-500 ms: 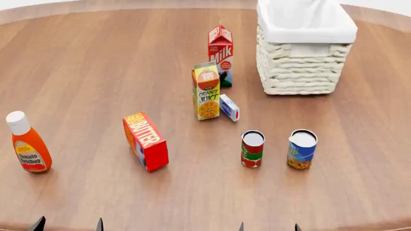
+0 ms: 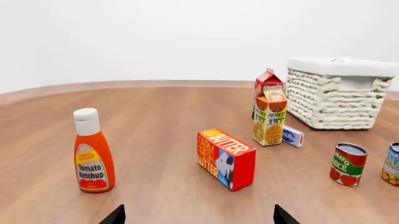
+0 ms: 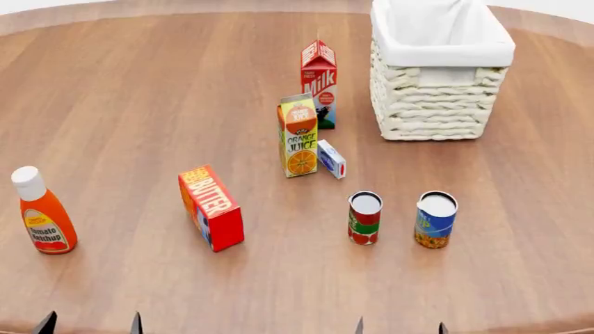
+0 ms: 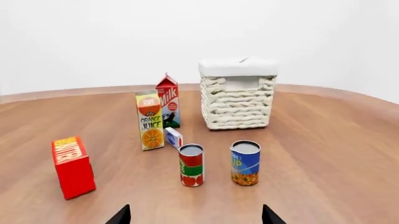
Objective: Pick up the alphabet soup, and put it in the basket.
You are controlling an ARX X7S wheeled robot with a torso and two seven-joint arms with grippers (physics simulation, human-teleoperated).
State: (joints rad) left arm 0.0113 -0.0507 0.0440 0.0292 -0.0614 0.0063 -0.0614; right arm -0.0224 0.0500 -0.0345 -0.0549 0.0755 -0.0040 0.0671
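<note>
Both grippers sit at the table's (image 3: 111,83) near edge, right gripper (image 3: 400,327) and left gripper (image 3: 90,323) with fingers spread and empty. The alphabet soup (image 3: 435,219) stands upright just beyond the right gripper, beside the red-and-green can (image 3: 364,217); I should approach level, straddling it without nudging that neighbour. The basket (image 3: 436,104) waits near the far edge.

Table: round wooden table (image 3: 139,90), in front of me.
Far right: basket (image 3: 432,104).
Middle: milk carton (image 3: 318,80), orange juice carton (image 3: 298,136), small blue-and-white box (image 3: 332,158).
Left: ketchup bottle (image 3: 39,212), butter box (image 3: 211,207).
Near me: red-and-green can (image 3: 365,218), beside it the alphabet soup (image 3: 435,220).
</note>
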